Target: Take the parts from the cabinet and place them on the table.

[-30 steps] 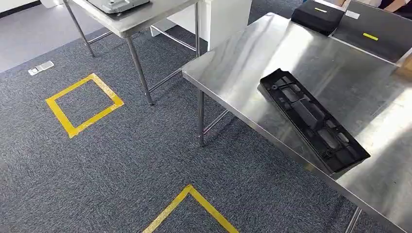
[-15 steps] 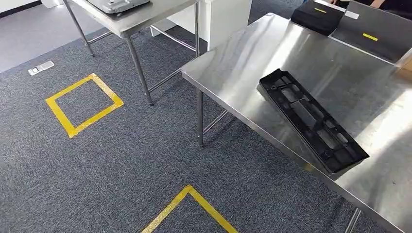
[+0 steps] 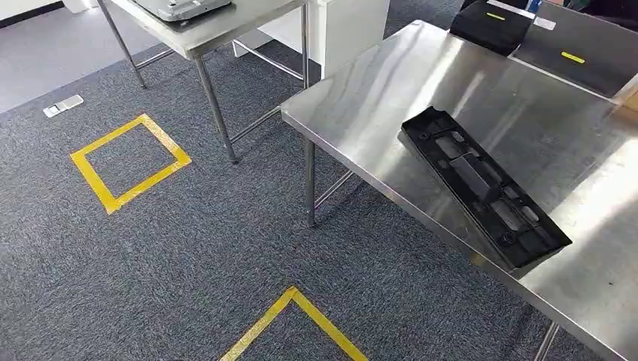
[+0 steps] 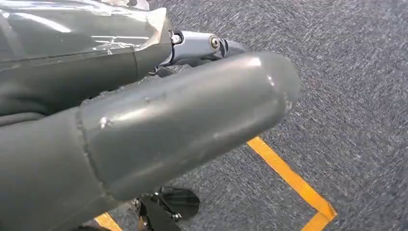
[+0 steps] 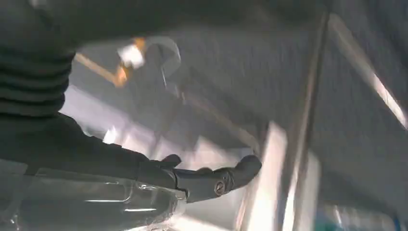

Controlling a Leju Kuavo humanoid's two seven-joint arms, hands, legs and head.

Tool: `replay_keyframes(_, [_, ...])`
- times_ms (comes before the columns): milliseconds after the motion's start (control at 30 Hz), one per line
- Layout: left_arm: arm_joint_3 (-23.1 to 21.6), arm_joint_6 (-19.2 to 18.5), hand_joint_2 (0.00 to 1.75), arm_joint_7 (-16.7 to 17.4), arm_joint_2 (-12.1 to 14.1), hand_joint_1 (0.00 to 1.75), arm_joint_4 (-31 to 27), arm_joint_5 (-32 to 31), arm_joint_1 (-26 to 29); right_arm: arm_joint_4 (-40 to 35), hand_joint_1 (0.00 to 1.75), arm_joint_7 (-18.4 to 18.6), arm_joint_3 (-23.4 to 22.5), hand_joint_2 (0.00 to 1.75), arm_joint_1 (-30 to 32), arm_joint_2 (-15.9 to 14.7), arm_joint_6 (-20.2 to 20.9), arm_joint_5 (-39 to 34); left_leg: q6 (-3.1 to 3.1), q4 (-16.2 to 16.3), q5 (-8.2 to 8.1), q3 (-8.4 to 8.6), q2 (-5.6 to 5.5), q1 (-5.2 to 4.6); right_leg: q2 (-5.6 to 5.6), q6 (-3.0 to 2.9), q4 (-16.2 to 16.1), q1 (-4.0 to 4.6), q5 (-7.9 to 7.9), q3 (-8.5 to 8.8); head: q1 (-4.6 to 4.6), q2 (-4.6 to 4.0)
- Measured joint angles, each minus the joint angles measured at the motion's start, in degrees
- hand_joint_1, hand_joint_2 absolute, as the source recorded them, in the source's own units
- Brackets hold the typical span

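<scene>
Black part (image 3: 484,186) flat on steel table (image 3: 376,98), left robot hand (image 4: 159,120) over carpet, right robot hand (image 5: 144,178) empty, grips unclear.

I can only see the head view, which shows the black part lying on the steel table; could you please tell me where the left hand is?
Observer: The left hand hangs over the grey carpet, with a yellow tape line on the floor beyond its thumb. The thumb hides most of its fingers, so I cannot tell whether it is open.
Operator: Thank you. And could you check whether the right hand is holding anything?
Observer: The right hand has its fingers stretched out and holds nothing. The background behind it is blurred.
</scene>
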Motion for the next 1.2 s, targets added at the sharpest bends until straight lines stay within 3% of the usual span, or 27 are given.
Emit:
replay_keyframes(67, [-0.5, 0.0, 0.0, 0.5, 0.4, 0.0, 0.0, -0.8, 0.1, 8.7, 0.0, 1.5, -0.6, 1.75, -2.0, -1.3, 0.2, -1.1, -0.01, 0.0, 0.0, 0.03, 0.01, 0.04, 0.0, -0.01, 0.0, 0.0, 0.0, -0.01, 0.07, 0.0])
replay_keyframes(200, [-1.0, 0.0, 0.0, 1.2, 1.0, 0.0, 0.0, -1.7, 0.4, 17.9, 0.0, 5.7, -1.7, 1.75, -4.3, -2.2, 4.1, -2.8, -0.03, 0.0, 0.01, 0.03, -0.01, 0.1, 0.0, -0.02, 0.0, 0.01, -0.01, -0.02, 0.04, 0.0])
replay_keyframes(333, [-1.7, -0.8, 0.0, 1.8, 1.6, 0.0, 0.0, -2.6, 0.5, 22.7, 0.0, 9.4, -3.2, 1.75, -5.6, -2.3, 9.6, -4.7, -0.05, 0.0, 0.01, 0.01, 0.0, 0.13, 0.0, -0.03, 0.0, 0.02, -0.01, -0.03, 0.02, 0.0])
replay_keyframes(500, [-3.1, -1.7, 0.0, 2.3, 2.2, 0.0, 0.0, -3.9, 0.2, 25.7, 0.0, 9.4, -3.8, 1.75, -7.0, -2.1, 17.2, -4.9, -0.06, 0.0, 0.01, 0.02, 0.0, 0.14, 0.0, -0.03, 0.0, 0.01, -0.01, -0.02, 0.04, 0.0])
replay_keyframes(767, [-3.7, -1.0, 0.0, 2.9, 3.4, 0.0, 0.0, -4.3, -0.2, 27.1, 0.0, 9.5, -3.9, 1.75, -7.8, -1.6, 17.4, -5.3, -0.05, 0.0, 0.0, 0.02, 0.01, 0.1, 0.01, -0.02, 0.0, -0.01, 0.0, 0.01, 0.04, 0.0])
replay_keyframes(800, [-3.7, -1.0, 0.0, 2.9, 3.6, 0.0, 0.0, -4.5, -0.2, 27.3, 0.0, 9.7, -4.1, 1.75, -7.8, -1.4, 17.4, -5.4, 0.25, 0.2, -0.22, -0.1, 0.0, -0.16, 0.0, 0.08, -0.1, -0.4, 0.06, 0.06, 0.02, 0.0])
replay_keyframes(967, [-3.8, -1.0, 0.0, 3.2, 4.2, 0.0, 0.0, -5.0, -0.3, 27.6, 0.0, 10.1, -4.4, 1.75, -7.9, -0.8, 16.9, -5.7, 0.64, 0.2, -0.18, 0.08, 0.0, -0.39, 0.11, 0.41, -0.5, -0.7, 0.27, 0.24, 0.0, 0.0])
replay_keyframes(1000, [-3.9, -1.0, 0.0, 3.2, 4.2, 0.0, 0.0, -5.0, -0.3, 27.6, 0.0, 10.1, -4.5, 1.75, -7.9, -0.8, 16.7, -5.7, 1.15, -0.8, 0.43, 0.52, 0.24, 0.14, 0.17, 0.57, -0.3, -0.15, 0.19, 0.2, 0.02, 0.0])
replay_keyframes(1033, [-4.0, -1.0, 0.0, 3.1, 4.1, 0.0, 0.0, -5.0, -0.4, 27.7, 0.0, 10.1, -4.5, 1.75, -7.9, -0.8, 16.7, -5.7, 1.3, -1.3, 0.77, 0.92, 0.69, 0.25, 0.08, 0.52, 0.8, -0.59, -0.43, -0.16, 0.0, 0.0])
replay_keyframes(1067, [-4.0, -1.0, 0.0, 3.1, 4.1, 0.0, 0.0, -5.0, -0.5, 27.7, 0.0, 10.1, -4.5, 1.75, -7.9, -0.7, 16.5, -5.7, 1.66, -1.6, 0.88, 1.05, 0.9, 0.46, 0.09, 0.13, 3.4, -0.53, -2.24, -1.29, 0.26, 0.0])
replay_keyframes(1133, [-4.1, -1.1, 0.0, 3.1, 4.2, 0.0, 0.0, -5.0, -0.6, 27.8, 0.0, 10.4, -4.6, 1.75, -7.9, -0.6, 16.5, -5.6, 1.67, -1.6, 0.86, 0.99, 1.69, 0.49, 0.1, -0.25, 12.9, -0.76, -6.75, -5.64, 0.26, 0.0])
replay_keyframes(1167, [-4.2, -1.1, 0.0, 3.1, 4.2, 0.0, 0.0, -5.0, -0.6, 27.8, 0.0, 10.5, -4.6, 1.75, -7.9, -0.6, 16.5, -5.5, 1.62, -1.5, 0.86, 0.86, 2.09, 0.48, 0.1, -0.02, 16.4, -0.73, -8.0, -7.14, 0.24, 0.0])
replay_keyframes(1200, [-4.2, -1.1, 0.0, 3.1, 4.2, 0.0, 0.0, -5.0, -0.7, 27.8, 0.0, 10.6, -4.6, 1.75, -7.8, -0.6, 16.5, -5.5, 1.56, -1.5, 0.86, 0.84, 2.47, 0.5, 0.08, 0.43, 17.3, -0.82, -8.09, -7.28, 0.26, 0.0])
